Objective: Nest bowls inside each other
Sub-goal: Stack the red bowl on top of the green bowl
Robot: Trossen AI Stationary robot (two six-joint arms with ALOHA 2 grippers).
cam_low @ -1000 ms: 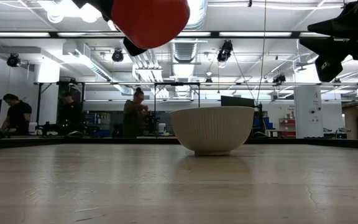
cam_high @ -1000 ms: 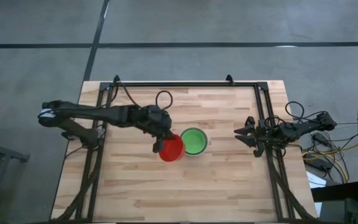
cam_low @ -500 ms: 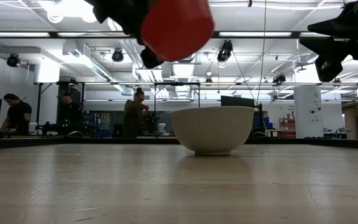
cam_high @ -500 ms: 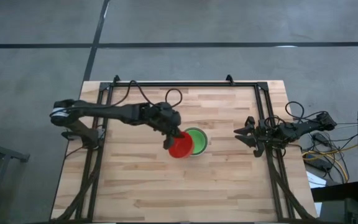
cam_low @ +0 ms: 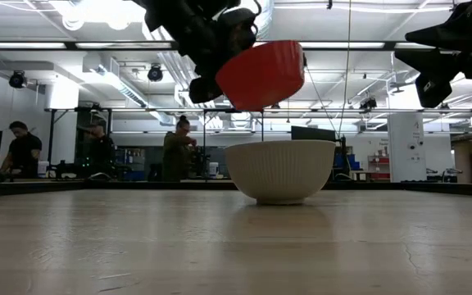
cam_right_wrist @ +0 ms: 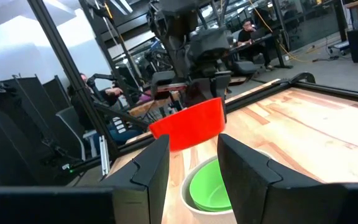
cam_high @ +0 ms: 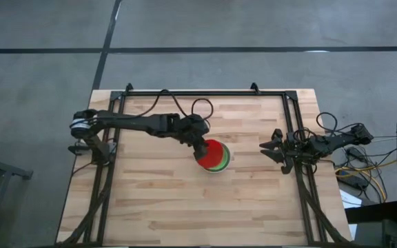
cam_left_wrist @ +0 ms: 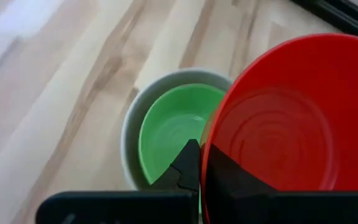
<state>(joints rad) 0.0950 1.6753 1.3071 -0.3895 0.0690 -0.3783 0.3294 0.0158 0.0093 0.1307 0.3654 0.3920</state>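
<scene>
Bowls are nearly stacked: your left gripper (cam_low: 220,78) is pinched tight on the rim of the red bowl (cam_high: 214,153), and over the last second it has swung that bowl from beside the stack to hanging right above it, tilted a bit. Under it sits the pale white-grey bowl (cam_low: 279,170) on the counter (cam_high: 185,207), with a green bowl (cam_left_wrist: 173,127) already nested inside. I only see 1 green from here, so can't tell how many are stacked in there.

So you look lined up for the drop; I'd level the red bowl first so it doesn't catch the rim.

Your right gripper (cam_high: 273,149) is parked at the counter's right edge, fingers spread and empty, well apart from the stack. Nothing stands in the way. People are working far back in the room.
</scene>
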